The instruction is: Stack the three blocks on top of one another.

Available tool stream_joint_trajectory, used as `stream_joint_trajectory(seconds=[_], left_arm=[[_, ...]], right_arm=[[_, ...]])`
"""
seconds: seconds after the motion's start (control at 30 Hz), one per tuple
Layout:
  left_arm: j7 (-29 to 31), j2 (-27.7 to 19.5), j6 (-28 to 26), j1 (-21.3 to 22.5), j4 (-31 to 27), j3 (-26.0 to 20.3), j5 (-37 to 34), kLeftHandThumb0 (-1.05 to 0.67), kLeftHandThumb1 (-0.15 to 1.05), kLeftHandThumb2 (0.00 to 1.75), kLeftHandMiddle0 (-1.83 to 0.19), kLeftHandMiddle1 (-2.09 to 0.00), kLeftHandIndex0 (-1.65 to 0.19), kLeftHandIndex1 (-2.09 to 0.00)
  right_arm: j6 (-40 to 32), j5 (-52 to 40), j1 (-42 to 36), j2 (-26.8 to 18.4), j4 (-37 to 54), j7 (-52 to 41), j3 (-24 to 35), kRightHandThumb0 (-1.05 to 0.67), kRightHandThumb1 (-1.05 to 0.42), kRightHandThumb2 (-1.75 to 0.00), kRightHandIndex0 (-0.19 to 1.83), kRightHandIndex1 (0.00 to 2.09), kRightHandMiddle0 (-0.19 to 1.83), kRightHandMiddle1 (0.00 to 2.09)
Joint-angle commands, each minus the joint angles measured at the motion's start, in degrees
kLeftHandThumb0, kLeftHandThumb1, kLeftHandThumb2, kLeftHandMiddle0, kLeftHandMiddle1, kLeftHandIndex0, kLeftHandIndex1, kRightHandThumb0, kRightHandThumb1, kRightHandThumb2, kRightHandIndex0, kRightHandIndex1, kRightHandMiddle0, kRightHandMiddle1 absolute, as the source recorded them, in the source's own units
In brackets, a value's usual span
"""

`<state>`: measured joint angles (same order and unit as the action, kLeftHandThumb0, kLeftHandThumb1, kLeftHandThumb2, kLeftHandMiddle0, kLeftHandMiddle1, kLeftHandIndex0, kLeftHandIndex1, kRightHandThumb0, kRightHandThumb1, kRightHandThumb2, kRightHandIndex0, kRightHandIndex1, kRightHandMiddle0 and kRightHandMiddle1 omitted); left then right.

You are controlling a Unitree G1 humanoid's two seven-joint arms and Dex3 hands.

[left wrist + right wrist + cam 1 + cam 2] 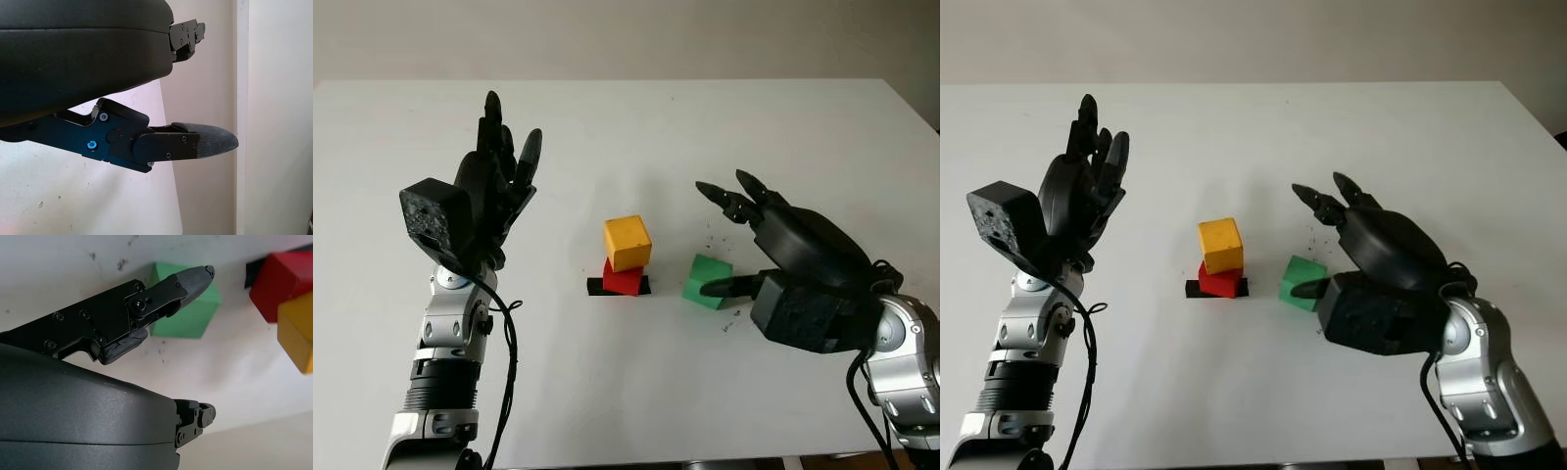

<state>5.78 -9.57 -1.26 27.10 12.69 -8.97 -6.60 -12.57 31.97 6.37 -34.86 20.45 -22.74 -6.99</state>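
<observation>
On the white desk (783, 127), near the middle of the frame, the yellow block (627, 243) sits on the red block (624, 279), which stands on a small black mark (597, 286). The green block (707, 281) lies just to their right. The right hand (773, 240) is beside it, open and holding nothing, one of its fingers (188, 281) near the green block. The left hand (494, 186) is raised at the left of the frame, open.
</observation>
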Motion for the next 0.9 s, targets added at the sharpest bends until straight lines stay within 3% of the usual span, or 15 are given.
stream_joint_trajectory(seconds=[0.0,0.43,0.73,0.87], left_arm=[[0.14,-0.57,0.33,0.48,-0.74,-0.22,-0.16,-0.67,1.05,0.41,0.19,-0.04,0.19,-0.04],[-0.09,-0.69,-0.22,0.24,-1.06,-0.16,0.06,-0.67,1.05,0.41,0.19,-0.04,0.19,-0.04],[0.00,-0.90,-0.13,0.08,-0.98,-0.03,0.36,-0.68,1.05,0.39,0.19,-0.05,0.18,-0.05],[0.10,-0.94,-0.03,0.07,-0.93,0.02,0.30,-0.69,1.05,0.39,0.18,-0.05,0.17,-0.05]], right_arm=[[0.56,0.30,-1.13,-0.07,0.84,-0.17,-0.04,-0.77,-0.86,-0.04,-0.06,0.07,0.23,0.09],[1.17,3.69,-4.21,-0.41,1.14,0.19,0.10,-0.72,-0.87,-0.06,-0.04,0.07,0.25,0.08],[5.49,9.31,-4.96,0.71,-1.87,7.68,-0.22,-0.62,-0.88,-0.06,0.13,0.12,0.45,0.21],[6.27,9.23,-4.85,1.61,-2.85,9.34,0.01,-0.56,-0.91,-0.05,0.20,0.07,0.23,0.77]])
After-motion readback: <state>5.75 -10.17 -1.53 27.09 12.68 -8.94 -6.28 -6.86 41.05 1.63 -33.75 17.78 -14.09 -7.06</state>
